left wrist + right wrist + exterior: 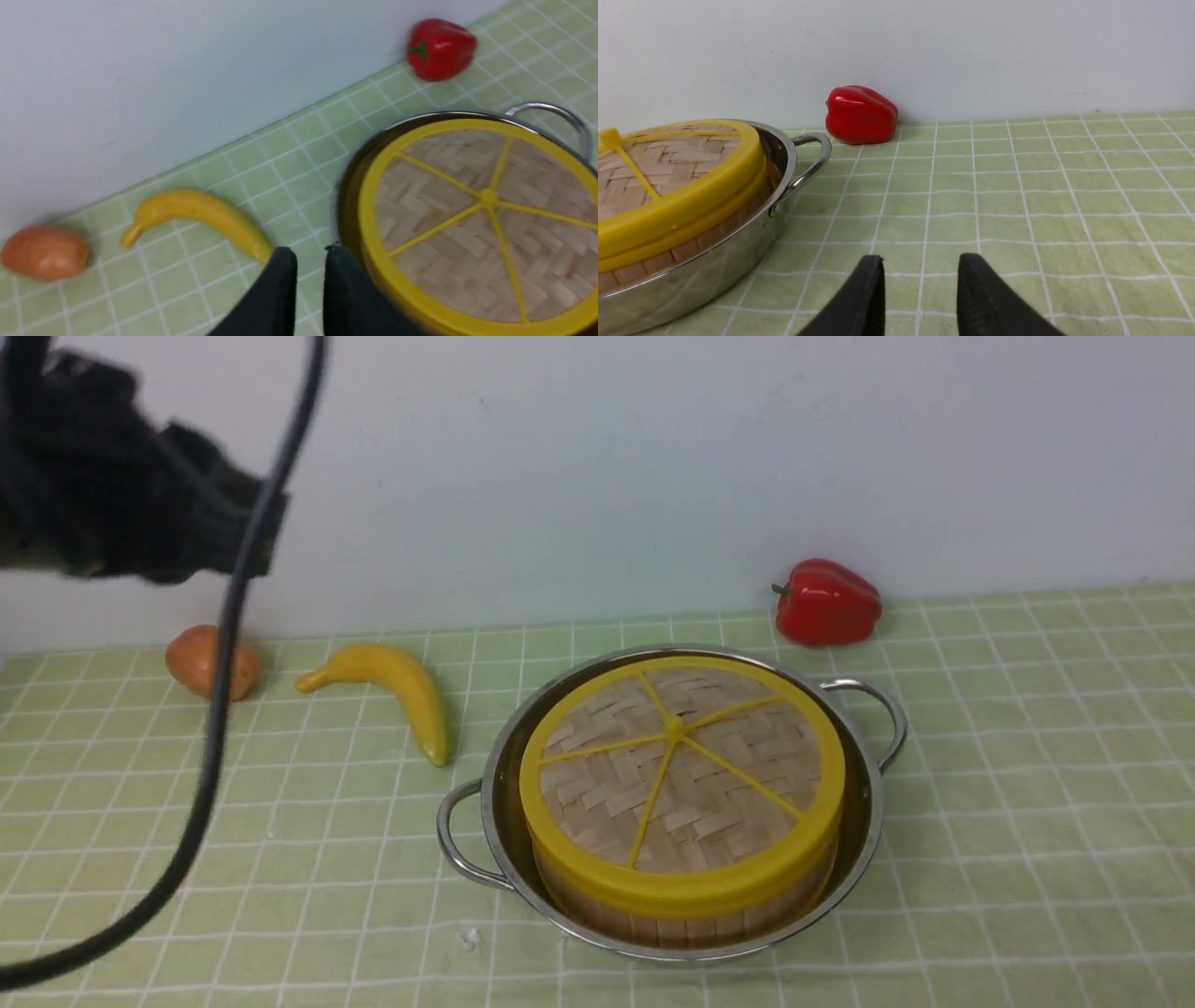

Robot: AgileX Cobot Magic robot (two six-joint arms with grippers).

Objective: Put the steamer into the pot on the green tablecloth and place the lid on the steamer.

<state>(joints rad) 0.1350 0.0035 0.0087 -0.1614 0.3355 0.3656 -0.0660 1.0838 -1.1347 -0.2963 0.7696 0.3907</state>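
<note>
At far left in the front view, the left arm (140, 476) and a dark cable (227, 653) stood before the surface; its pincer tips appeared also in the left wrist view, where the left pincer (310, 254) was spread by a narrow gap, holding nothing. A brown, rounded item (198, 662) and a banana (401, 686) followed. The steamer (686, 929) sat inside the pot (870, 821) on the green tablecloth (1027, 821), topped by the lid (597, 784). The red pepper (827, 603) lay behind the pot. The right pincer (920, 259), shown only by the right wrist view, was moderately spread and empty.
</note>
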